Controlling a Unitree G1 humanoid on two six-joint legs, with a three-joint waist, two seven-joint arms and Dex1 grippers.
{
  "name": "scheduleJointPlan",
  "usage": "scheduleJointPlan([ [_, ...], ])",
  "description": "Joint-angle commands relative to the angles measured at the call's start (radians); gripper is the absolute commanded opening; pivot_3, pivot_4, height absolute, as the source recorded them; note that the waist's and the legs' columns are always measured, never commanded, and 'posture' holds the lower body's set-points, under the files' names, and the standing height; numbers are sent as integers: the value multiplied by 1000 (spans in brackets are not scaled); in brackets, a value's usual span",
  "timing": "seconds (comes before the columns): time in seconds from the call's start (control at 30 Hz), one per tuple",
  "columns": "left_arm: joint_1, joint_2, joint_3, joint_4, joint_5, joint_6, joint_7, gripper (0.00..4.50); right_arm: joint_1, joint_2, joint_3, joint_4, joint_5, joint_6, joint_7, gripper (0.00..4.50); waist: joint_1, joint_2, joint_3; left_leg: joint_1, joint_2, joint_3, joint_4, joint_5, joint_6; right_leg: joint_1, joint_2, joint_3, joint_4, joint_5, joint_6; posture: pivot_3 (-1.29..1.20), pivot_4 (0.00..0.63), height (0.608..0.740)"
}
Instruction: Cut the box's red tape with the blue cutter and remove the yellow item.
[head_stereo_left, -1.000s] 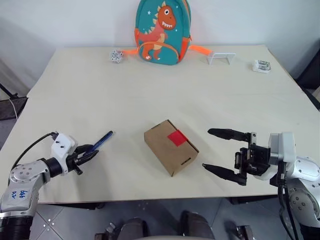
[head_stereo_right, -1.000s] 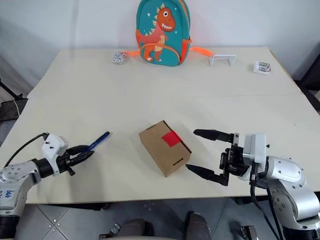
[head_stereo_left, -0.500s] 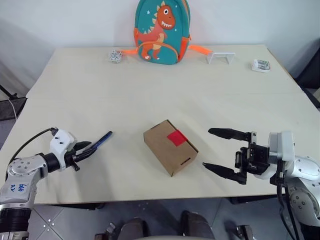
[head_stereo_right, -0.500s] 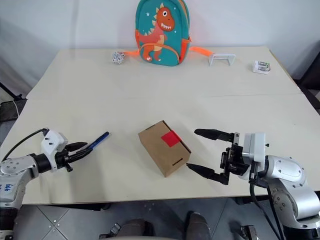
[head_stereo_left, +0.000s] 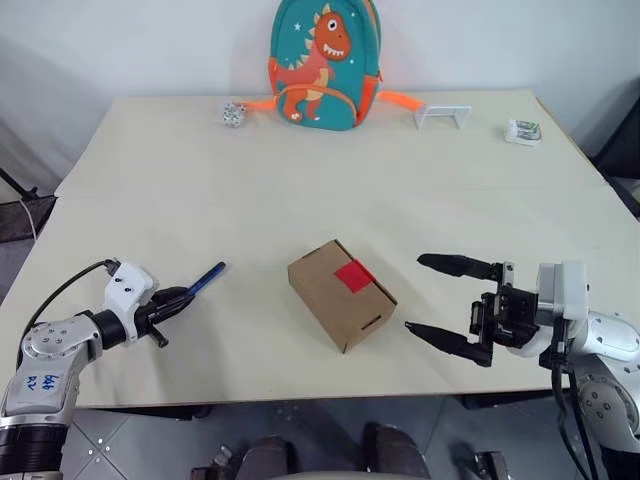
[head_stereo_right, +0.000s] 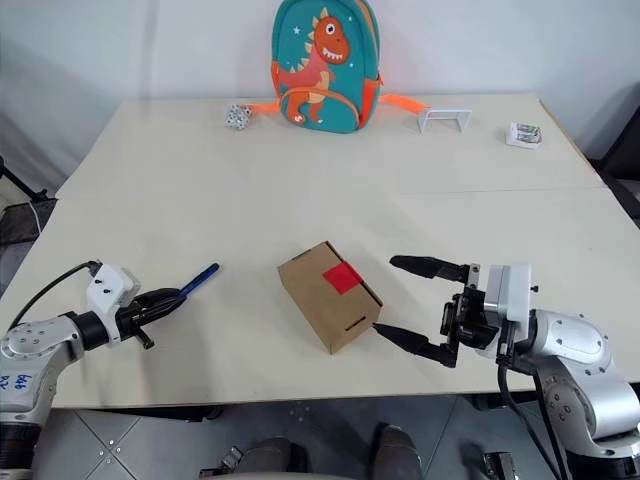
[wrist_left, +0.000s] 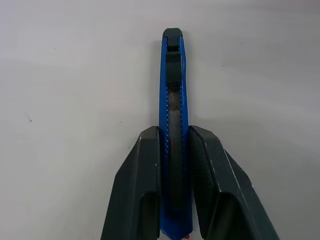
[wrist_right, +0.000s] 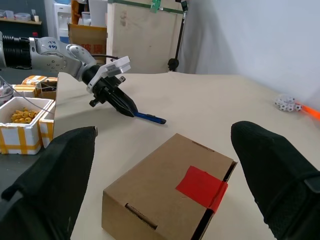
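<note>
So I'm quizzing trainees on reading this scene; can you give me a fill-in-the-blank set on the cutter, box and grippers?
1. The left gripper has its fingers shut on the ____ cutter.
2. The tape across the seam of the box is ____ in colour.
3. The right gripper holds its fingers wide ____ beside the box.
4. At the table's far edge stands a backpack with a ____ on it.

Missing words: blue; red; open; dinosaur

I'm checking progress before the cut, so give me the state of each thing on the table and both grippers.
box: closed, flat on the table
red tape: uncut, across the flap seam
blue cutter: lying on the table, clamped between the left fingers
left gripper: shut on the blue cutter
right gripper: open, beside the box, holding nothing
backpack: upright at the table's far edge
</note>
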Motion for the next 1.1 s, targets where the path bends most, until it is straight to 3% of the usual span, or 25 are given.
scheduleJointPlan([
  [0.03,16,-5,-31,46,36,9,4,474,-15,-7,-26,-19,4,-20,4,4500,0,0,0,0,0,0,0,0,0,0,0,0,0,0,0,0,150,740],
  [0.13,-6,6,-34,69,31,-32,-33,474,-12,-11,-27,-18,3,-20,9,4500,1,0,0,0,0,0,0,0,0,0,0,0,0,0,0,0,150,740],
  [0.3,23,101,-55,-15,-37,-234,-348,474,29,-81,-85,-57,25,55,-19,4500,-1,-1,0,-2,0,1,0,0,0,-2,0,0,0,0,0,0,150,740],
  [0.43,50,156,-91,-147,-65,-231,-455,474,146,-160,-176,-128,76,150,-21,4500,3,-1,1,-4,1,3,-1,-2,-1,-4,0,-4,-1,0,0,0,150,740],
  [0.57,23,121,-231,-306,-10,-154,-425,474,236,-201,-231,-185,117,227,-39,4500,4,-2,1,-5,1,3,-1,-3,-1,-3,0,-5,-4,0,0,0,150,740],
  [0.67,-32,42,-379,-386,70,-97,-363,474,287,-216,-228,-240,100,268,-62,4500,3,-3,2,-4,1,4,1,-3,0,-2,0,-4,-4,0,0,0,150,740],
  [0.8,-96,-50,-513,-472,139,106,-258,474,361,-234,-237,-313,87,336,-115,4500,6,-5,2,-3,1,3,1,-2,0,-1,0,-3,-4,0,0,0,150,740],
  [0.9,-122,-74,-577,-515,176,199,-222,474,409,-243,-237,-343,50,377,-159,3861,12,-5,2,-3,1,3,1,-2,0,-1,0,-3,-4,0,0,0,150,740],
  [1.1,-153,-116,-668,-589,191,345,-174,474,413,-262,-190,-399,14,463,-245,1802,30,-6,2,-2,0,-1,3,-2,1,-1,0,1,-5,0,-1,0,150,740],
])
